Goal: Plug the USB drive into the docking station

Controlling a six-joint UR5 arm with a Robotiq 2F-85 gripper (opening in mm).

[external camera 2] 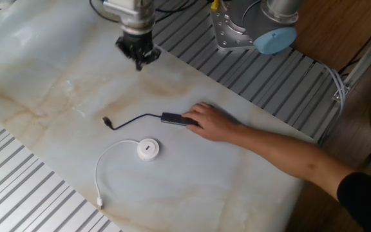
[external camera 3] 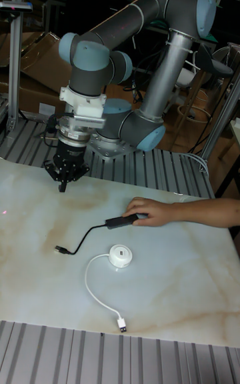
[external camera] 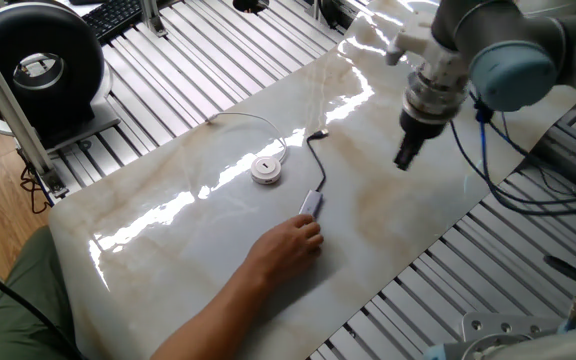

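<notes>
The USB drive (external camera 2: 171, 118) is a slim dark-grey bar lying flat on the marble table, with a person's hand (external camera 2: 211, 122) touching its end. Its thin black cable curves away to a small plug (external camera 2: 107, 121). The docking station (external camera 2: 148, 149), a white round puck, sits a little apart from the cable, and its pale wire loops off to one side. My gripper (external camera 2: 138, 63) hovers over the table's arm-side edge, well away from both, fingers together and holding nothing. The other views also show the drive (external camera: 312, 203) (external camera 3: 115, 206), the station (external camera: 266, 170) (external camera 3: 121, 255) and the gripper (external camera: 406, 158) (external camera 3: 65, 184).
The person's forearm (external camera 2: 288, 158) reaches across the table from its edge. The station's wire ends in a white connector (external camera 2: 100, 205) near the slatted aluminium frame (external camera 2: 37, 193). A black round fan-like device (external camera: 38, 65) stands off the table, and the arm's base (external camera 3: 127, 132) sits across the table from it.
</notes>
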